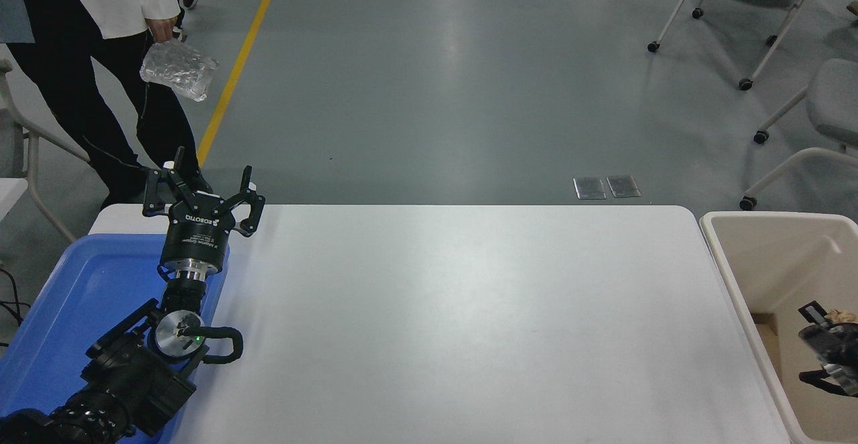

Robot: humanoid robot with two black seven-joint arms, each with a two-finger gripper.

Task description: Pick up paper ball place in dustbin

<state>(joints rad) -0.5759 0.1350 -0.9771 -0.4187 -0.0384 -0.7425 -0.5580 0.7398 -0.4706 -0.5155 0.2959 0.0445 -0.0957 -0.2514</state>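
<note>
Only a small tan, wrinkled lump of the paper ball [842,314] shows, at the right edge of the view, inside the opening of the dustbin [727,276]. It sits right against the upper side of the right gripper [830,350], which reaches in from the right edge over the bin's interior. Whether the ball is pinched by that gripper or merely next to it cannot be told, since most of both is cut off by the frame edge. The gripper's black fingers [814,311] look spread apart, one pointing up-left and another lower down, but the true width of the jaws is unclear.

The dustbin stands just off the right end of the white table [469,323], its cream rim running alongside the table edge. A patch of brown shows low inside its far-left corner.

At the table's left end, the left gripper [201,192] is parked above the far corner of the blue tray [67,296], with its jaws wide and holding nothing. Its arm comes up from the lower left over the tray.

Beyond the table's far left corner, a person [100,41] in a white top and dark trousers stands on the grey floor, a clear crinkled plastic bag [177,70] hanging from one hand [163,28]. A yellow floor line [238,68] runs past them. Wheeled chairs [804,115] stand at the far right.
</note>
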